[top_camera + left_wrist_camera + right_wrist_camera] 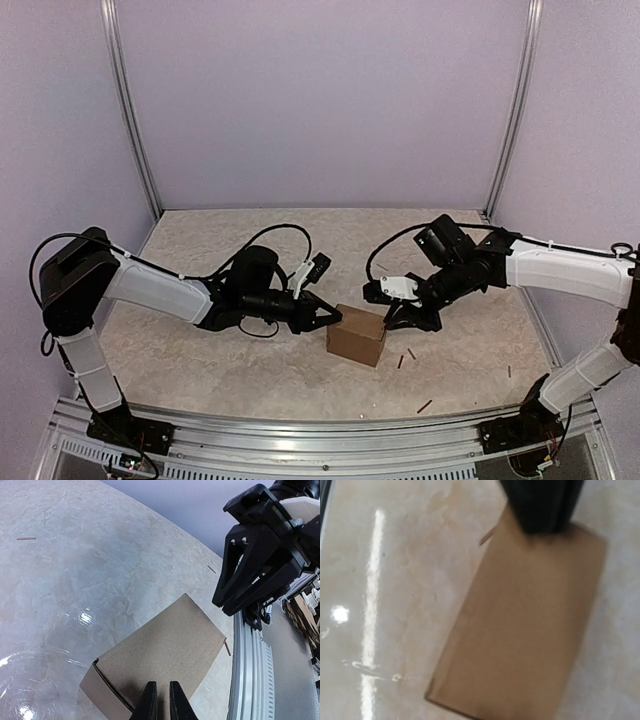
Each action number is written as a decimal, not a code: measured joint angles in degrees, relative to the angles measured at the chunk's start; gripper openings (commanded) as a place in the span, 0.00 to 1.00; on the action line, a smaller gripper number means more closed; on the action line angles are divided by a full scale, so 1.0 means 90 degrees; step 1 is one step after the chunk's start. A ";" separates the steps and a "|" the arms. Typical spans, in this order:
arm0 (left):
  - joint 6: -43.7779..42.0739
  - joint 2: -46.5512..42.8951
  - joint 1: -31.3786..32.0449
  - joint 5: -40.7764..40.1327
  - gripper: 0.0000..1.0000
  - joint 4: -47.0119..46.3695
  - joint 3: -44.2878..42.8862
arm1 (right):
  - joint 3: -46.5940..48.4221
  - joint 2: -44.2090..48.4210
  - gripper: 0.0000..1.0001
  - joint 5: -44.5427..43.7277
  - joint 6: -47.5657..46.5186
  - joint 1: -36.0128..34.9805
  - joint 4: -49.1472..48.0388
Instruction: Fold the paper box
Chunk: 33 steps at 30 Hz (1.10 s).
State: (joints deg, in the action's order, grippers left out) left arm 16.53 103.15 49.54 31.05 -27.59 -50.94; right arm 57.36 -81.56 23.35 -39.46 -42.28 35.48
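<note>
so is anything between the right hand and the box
Nothing visible. The right hand sits just beside the paper box on its right side; the small dark sticks lie nearer the robot, off that line.

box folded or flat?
Folded: the paper box sits on the table as a rectangular block; no flaps spread flat.

Plain brown cardboard, matt and smooth, forms the paper box [356, 336] at centre frame. The tabletop [200, 370] beneath is a pale marbled sheet, glossy enough to mirror lamp glare. The left end effector [337, 316] and right end effector [410, 322] are matt black, probably plastic. The rail [300, 432] along the bottom edge is ribbed, silvery metal.
</note>
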 measured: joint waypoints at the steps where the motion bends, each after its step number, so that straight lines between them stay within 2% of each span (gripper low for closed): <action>1: 0.0000 0.0000 0.0000 0.0000 0.10 0.0000 0.0000 | 0.0056 0.0027 0.13 -0.0015 0.0002 0.0005 0.0034; 18: -0.0010 -0.0039 0.0007 -0.0148 0.10 0.0177 -0.0053 | -0.0136 -0.0289 0.12 0.0039 -0.0163 0.0024 -0.0488; 21: -0.0056 -0.0087 0.0017 -0.0187 0.16 0.0444 -0.0165 | 0.0007 -0.0289 0.12 -0.0066 -0.0163 0.0051 -0.0301; 26: -0.0369 -0.0486 0.0022 -0.0500 0.34 0.1783 -0.0828 | 0.0454 -0.0010 0.13 -0.0432 -0.0175 0.0316 0.0114; 29: -0.0629 -0.0780 -0.0049 -0.0882 0.42 0.2640 -0.1838 | 0.0651 0.0401 0.26 -0.0602 -0.0148 0.0644 0.0109; 30: -0.0741 -0.0879 -0.0083 -0.1042 0.49 0.2822 -0.2130 | 0.0699 0.0566 0.35 -0.0656 -0.0104 0.0809 0.0090; 32: -0.0998 -0.1149 -0.0163 -0.1557 0.65 0.3247 -0.2701 | 0.0743 0.0899 0.63 -0.0767 0.0049 0.1120 -0.0041; 33: -0.1163 -0.1282 -0.0189 -0.1814 0.80 0.3383 -0.2854 | 0.0743 0.1081 0.90 -0.0835 0.0141 0.1292 -0.0153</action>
State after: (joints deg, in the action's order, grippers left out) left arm 6.07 91.61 47.83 14.72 2.85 -76.62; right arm 64.05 -71.83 15.84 -38.20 -30.65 34.11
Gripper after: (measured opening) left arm 0.514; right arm 0.398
